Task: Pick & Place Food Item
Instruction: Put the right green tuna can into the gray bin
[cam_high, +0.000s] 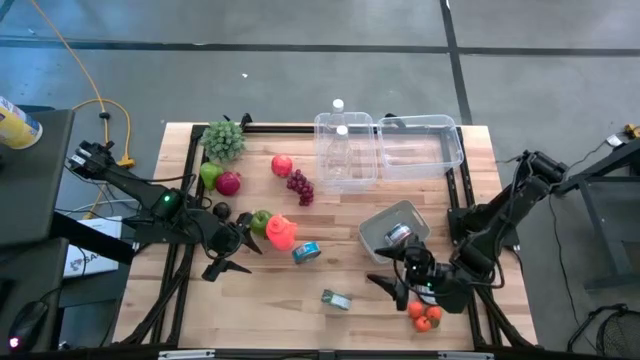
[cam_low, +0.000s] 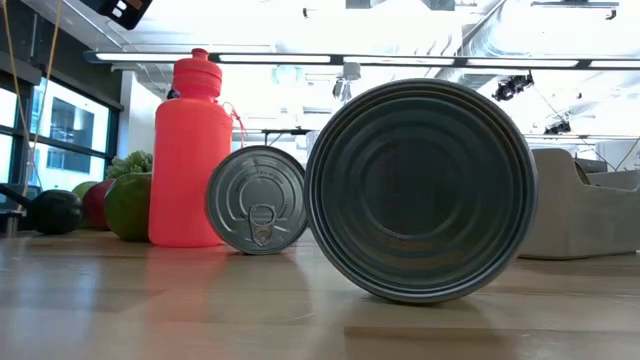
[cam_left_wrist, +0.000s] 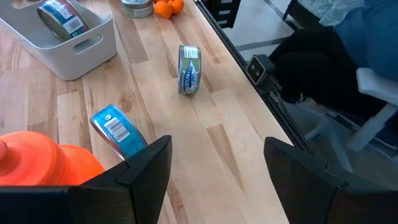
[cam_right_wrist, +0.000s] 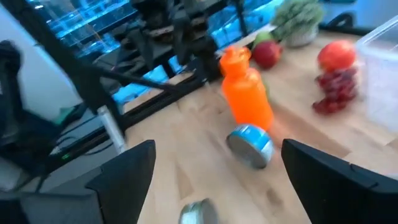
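Observation:
My left gripper (cam_high: 240, 255) is open and empty. It is raised over the table's left half, beside an orange-red bottle (cam_high: 281, 232) and a green apple (cam_high: 260, 221); its own view (cam_left_wrist: 217, 174) looks past a blue-labelled can (cam_left_wrist: 115, 130) lying on its side. My right gripper (cam_high: 392, 290) is open and empty near the front right, between a grey bin (cam_high: 395, 222) and a small tin can (cam_high: 337, 299) lying on its side. In its own view (cam_right_wrist: 217, 180) the bottle (cam_right_wrist: 247, 93) and the blue can (cam_right_wrist: 250, 145) lie ahead. Small oranges (cam_high: 425, 316) rest on the table by the right gripper.
The grey bin holds one can (cam_high: 398, 235). Two clear plastic containers (cam_high: 345, 150) stand at the far edge. Grapes (cam_high: 299, 186), red fruit (cam_high: 282, 165), a red apple (cam_high: 229, 183), a green fruit (cam_high: 209, 175), a leafy green (cam_high: 224, 138) and a dark round fruit (cam_high: 221, 210) lie at far left.

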